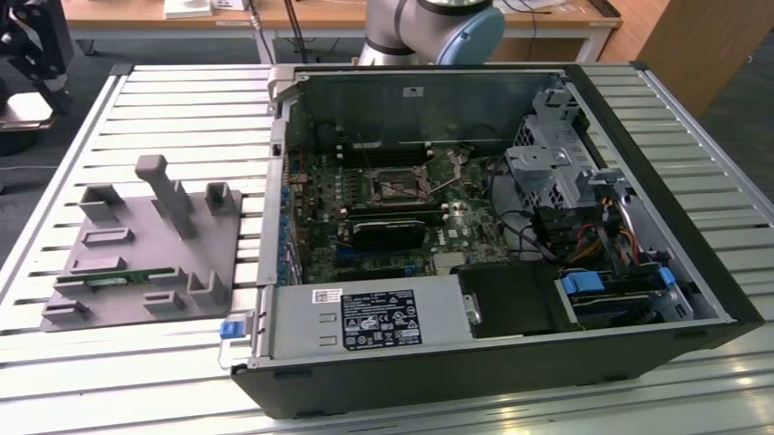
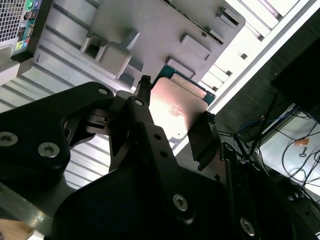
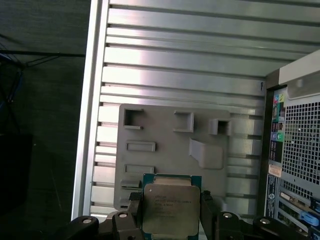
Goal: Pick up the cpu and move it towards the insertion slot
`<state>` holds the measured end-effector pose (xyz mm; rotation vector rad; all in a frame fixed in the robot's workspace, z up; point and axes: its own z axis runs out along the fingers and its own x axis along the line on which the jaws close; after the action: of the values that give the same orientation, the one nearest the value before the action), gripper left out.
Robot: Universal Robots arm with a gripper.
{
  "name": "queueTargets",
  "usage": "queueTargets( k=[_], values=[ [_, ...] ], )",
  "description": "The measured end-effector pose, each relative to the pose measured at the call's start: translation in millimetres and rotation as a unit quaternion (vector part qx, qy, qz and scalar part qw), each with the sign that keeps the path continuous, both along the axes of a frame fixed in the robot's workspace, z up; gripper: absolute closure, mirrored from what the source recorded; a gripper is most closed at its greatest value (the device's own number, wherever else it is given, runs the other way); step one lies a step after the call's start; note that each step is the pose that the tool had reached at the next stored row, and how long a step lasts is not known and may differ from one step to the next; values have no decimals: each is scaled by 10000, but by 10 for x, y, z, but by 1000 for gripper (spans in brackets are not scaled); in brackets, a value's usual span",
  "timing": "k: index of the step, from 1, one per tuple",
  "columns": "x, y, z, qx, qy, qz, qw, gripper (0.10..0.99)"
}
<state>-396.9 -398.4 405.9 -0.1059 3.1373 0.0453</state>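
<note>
Case (image 1: 484, 362) lay open on its side, so the board (image 1: 362, 204) faced up and the slot (image 1: 397, 188) could be reached from above. Beside it, on the exterior view's left, the tray (image 1: 133, 263) had shaped pockets for parts. The gripper (image 2: 176, 101) was clenched on two opposite edges of the cpu (image 3: 167, 212), leaving its metal face free. The cpu hung near the tray's edge, probably clear of it, well apart from the slot. Case and tray stood on a slatted metal table (image 1: 181, 100); wooden desks (image 1: 326, 11) were behind.
</note>
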Motion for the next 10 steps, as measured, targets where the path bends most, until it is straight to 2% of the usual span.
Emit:
queueTargets(
  k=[10],
  values=[
    [89, 0, 0, 0, 0, 0, 10000, 537]
  ],
)
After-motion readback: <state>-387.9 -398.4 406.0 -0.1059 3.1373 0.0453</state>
